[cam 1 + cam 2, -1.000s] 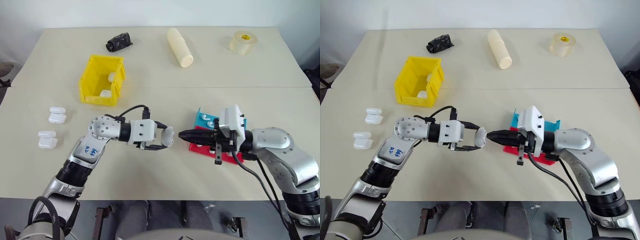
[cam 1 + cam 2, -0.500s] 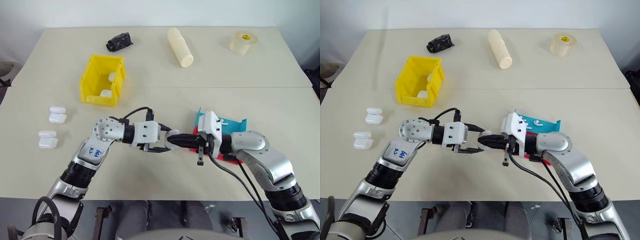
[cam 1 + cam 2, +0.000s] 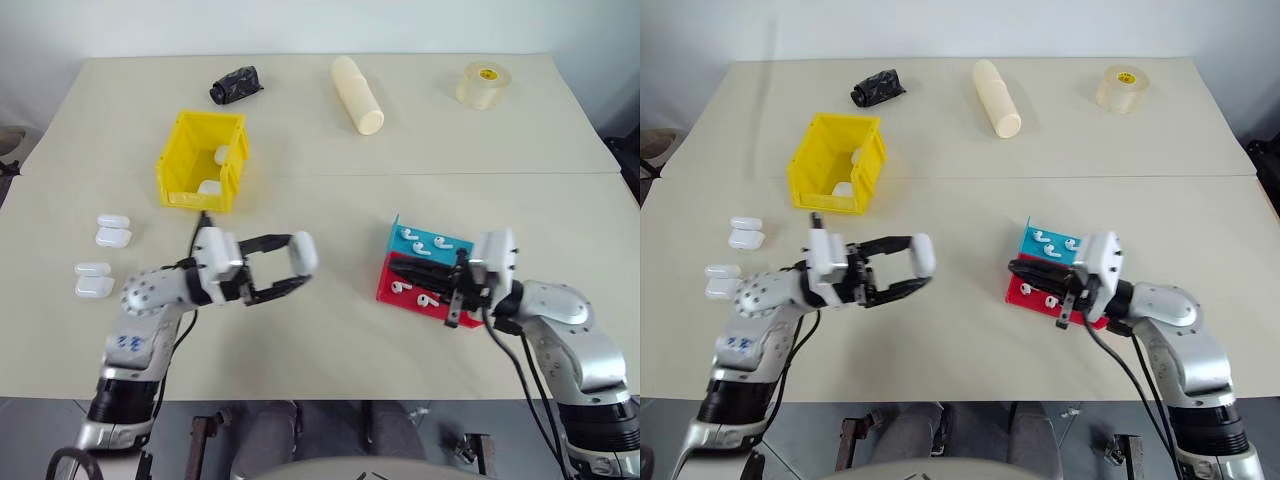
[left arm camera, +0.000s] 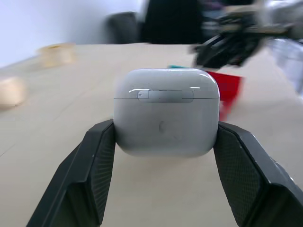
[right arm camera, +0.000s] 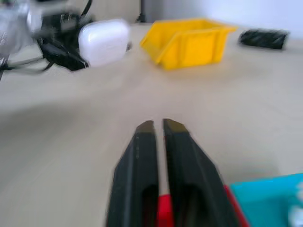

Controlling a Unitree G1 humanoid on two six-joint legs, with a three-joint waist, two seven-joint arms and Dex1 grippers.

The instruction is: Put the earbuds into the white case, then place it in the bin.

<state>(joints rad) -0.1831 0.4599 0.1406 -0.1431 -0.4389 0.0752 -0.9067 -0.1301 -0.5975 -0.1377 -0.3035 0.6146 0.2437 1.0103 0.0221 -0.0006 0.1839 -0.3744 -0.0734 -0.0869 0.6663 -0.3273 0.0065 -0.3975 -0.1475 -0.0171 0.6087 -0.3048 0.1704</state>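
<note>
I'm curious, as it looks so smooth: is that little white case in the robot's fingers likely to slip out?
Possibly. The white case is glossy and rounded, so it could slide if nudged. The left gripper pinches its two rounded ends with ribbed fingers, which probably helps. It looks stiff and light.

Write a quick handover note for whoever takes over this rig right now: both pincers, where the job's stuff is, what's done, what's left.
Left pincer: shut on a white case, lid closed, held above the table.
Right pincer: fingers nearly together, holding nothing, over the red tray.
Earbuds: loose ones lie in the blue tray and the red tray.
Bin: yellow, ahead of the left arm, two white cases already inside. Two more cases lie on the table at far left.
Done: the held case is closed; I can't see what is inside it.
Left: carry it to the bin and drop it in.
</note>
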